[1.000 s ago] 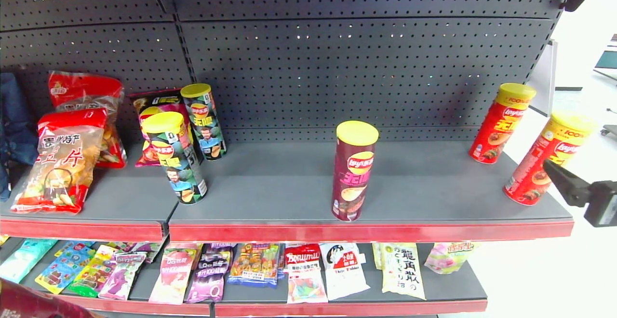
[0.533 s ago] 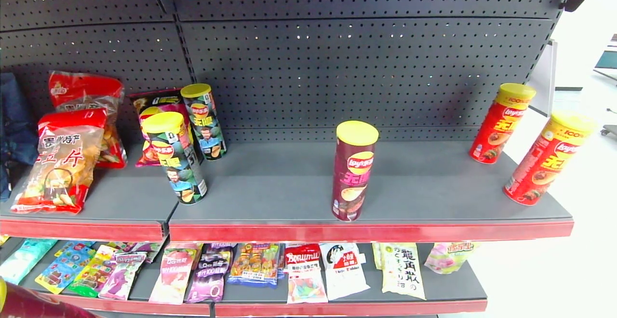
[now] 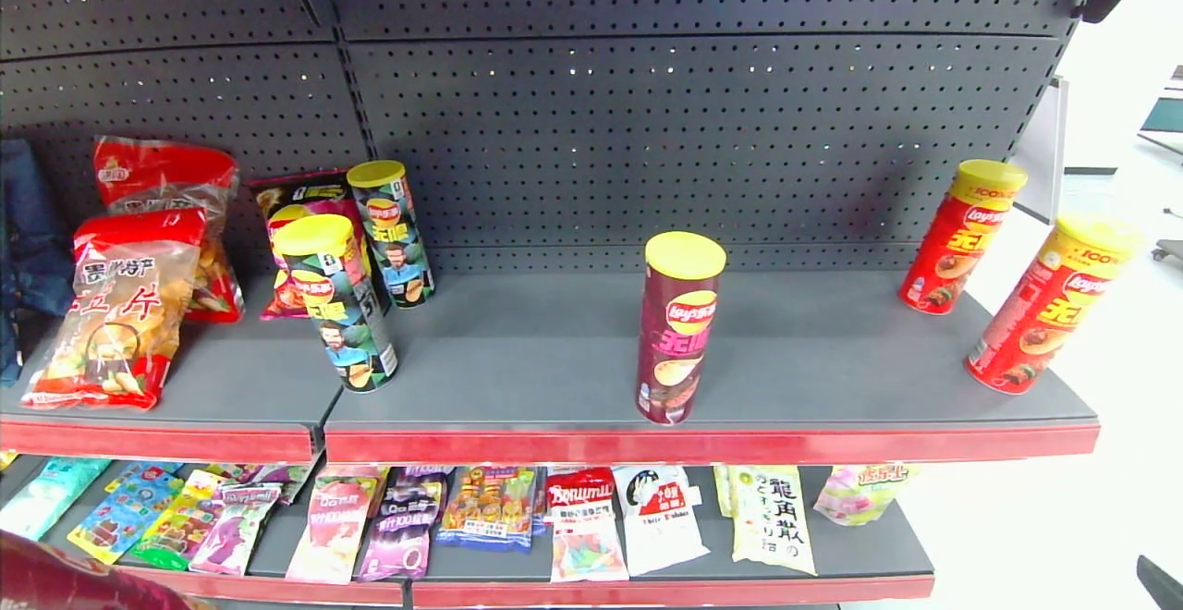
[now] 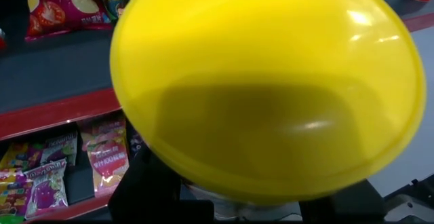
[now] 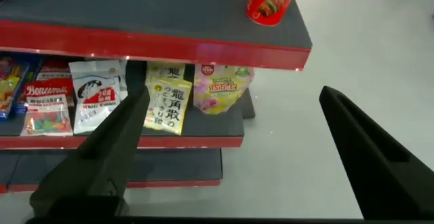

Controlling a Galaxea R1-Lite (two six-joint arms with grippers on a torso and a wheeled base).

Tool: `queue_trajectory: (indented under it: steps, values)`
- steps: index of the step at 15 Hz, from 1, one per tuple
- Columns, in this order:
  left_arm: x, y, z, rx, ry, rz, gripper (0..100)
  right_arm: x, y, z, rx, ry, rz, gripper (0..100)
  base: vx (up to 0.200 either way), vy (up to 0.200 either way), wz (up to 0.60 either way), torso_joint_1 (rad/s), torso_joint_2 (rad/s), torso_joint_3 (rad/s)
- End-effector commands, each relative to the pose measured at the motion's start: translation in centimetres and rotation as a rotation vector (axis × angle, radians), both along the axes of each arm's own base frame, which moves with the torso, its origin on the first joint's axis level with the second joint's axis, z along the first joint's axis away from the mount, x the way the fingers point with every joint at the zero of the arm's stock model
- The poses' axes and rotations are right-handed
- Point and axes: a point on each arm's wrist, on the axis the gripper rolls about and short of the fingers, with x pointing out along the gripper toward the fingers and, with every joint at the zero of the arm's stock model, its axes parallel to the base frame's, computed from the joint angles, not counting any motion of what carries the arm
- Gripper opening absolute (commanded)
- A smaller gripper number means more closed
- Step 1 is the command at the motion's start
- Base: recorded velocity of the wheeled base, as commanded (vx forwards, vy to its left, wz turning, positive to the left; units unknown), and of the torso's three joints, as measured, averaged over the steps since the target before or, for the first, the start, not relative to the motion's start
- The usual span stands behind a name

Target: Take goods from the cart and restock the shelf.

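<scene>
Head view vs 1 s ago: right gripper (image 5: 234, 96) is pulled away from the front red cylindrical chip can with yellow lid (image 3: 1049, 310) at the right end of the dark grey shelf board with red front edge (image 3: 786, 444). One black finger (image 3: 1163, 582) is now seen in the bottom-right corner, well below that board. Its jaws are spread wide, with nothing between them.

Dark red chip can with yellow plastic lid (image 4: 264, 88) is clamped in the left gripper (image 4: 254, 207); black fingers are seen on both sides under the lid. The can body (image 3: 55, 578) is kept at the bottom-left corner, in front of the left end of the lower shelf (image 3: 665, 589), as before.

Shelf stock is unchanged:
- maroon yellow-lidded can (image 3: 679, 342) upright at middle front
- second red can (image 3: 963, 238) behind the front one
- two dark patterned cans (image 3: 337, 314) at the left, beside red snack bags (image 3: 120, 310)
- flat sachets (image 3: 582, 522) laid along the lower shelf
</scene>
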Motion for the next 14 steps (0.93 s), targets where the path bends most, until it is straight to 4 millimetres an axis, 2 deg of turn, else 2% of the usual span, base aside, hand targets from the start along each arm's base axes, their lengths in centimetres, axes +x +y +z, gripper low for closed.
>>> queue_trajectory:
  steps: [1,7,14]
  values:
    - [0.5,0.1,1.0,-0.001,-0.001,0.001,0,-2.2,0.4,-3.5,-0.008,-0.076,0.012,100,0.000,0.000,0.00,0.000,0.00,0.000]
    - [1.8,0.2,1.7,-0.006,0.006,-0.002,0,-3.6,0.6,-4.1,0.123,-0.234,-0.040,100,0.000,0.000,0.00,0.000,0.00,0.000]
    - [2.2,0.2,1.9,-0.012,0.021,-0.032,0,-3.7,0.6,-4.6,0.147,-0.180,-0.044,100,0.000,0.000,0.00,0.000,0.00,0.000]
